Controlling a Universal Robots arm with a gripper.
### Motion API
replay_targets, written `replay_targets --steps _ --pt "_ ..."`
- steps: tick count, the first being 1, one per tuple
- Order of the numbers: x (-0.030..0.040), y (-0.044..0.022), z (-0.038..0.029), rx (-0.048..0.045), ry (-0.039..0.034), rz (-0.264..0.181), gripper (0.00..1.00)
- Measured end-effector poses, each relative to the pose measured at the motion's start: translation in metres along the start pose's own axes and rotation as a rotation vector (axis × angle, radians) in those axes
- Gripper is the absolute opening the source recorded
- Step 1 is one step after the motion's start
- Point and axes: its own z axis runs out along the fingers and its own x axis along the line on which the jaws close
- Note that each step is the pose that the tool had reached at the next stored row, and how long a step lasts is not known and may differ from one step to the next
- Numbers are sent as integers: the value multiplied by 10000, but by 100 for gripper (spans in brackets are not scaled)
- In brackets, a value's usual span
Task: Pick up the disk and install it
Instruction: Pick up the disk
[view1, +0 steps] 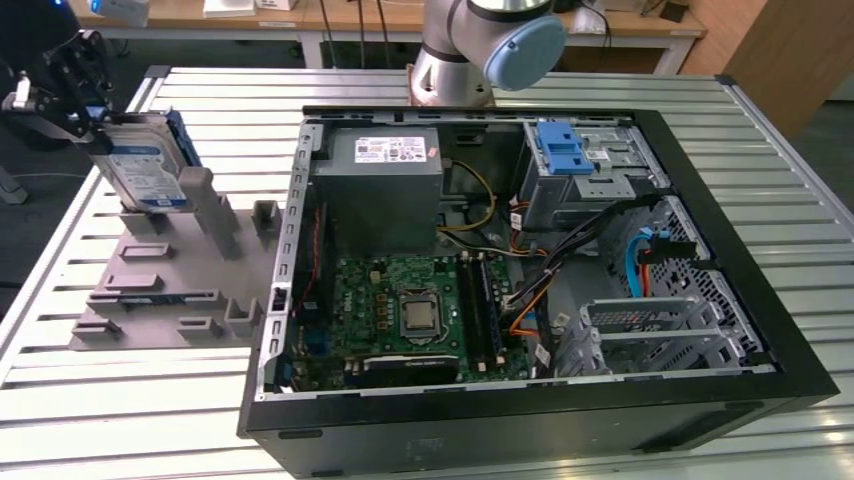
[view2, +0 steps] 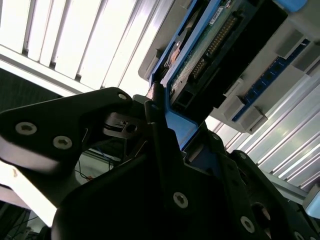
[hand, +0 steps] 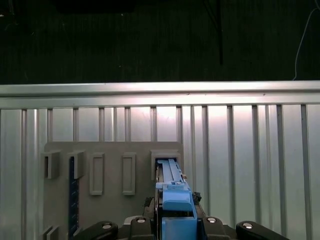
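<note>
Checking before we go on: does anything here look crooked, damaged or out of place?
Nothing stands out. The disk stands on edge at the grey holder, the claw gripping its upper end; the open computer case shows no visible damage.

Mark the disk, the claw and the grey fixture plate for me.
disk (view1: 144, 168), exterior view, on its white-and-blue label.
claw (view1: 96, 120), exterior view, at its tip by the disk's upper edge.
grey fixture plate (view1: 200, 270), exterior view, on a bare stretch of its base.

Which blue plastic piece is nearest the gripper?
The carrier around the disk, standing in the grey holder; the blue latch sits inside the computer case.
</note>
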Motion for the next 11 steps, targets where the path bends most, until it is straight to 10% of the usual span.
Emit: replay_targets --steps 11 --pt "-2 1 -56 1 0 0 36"
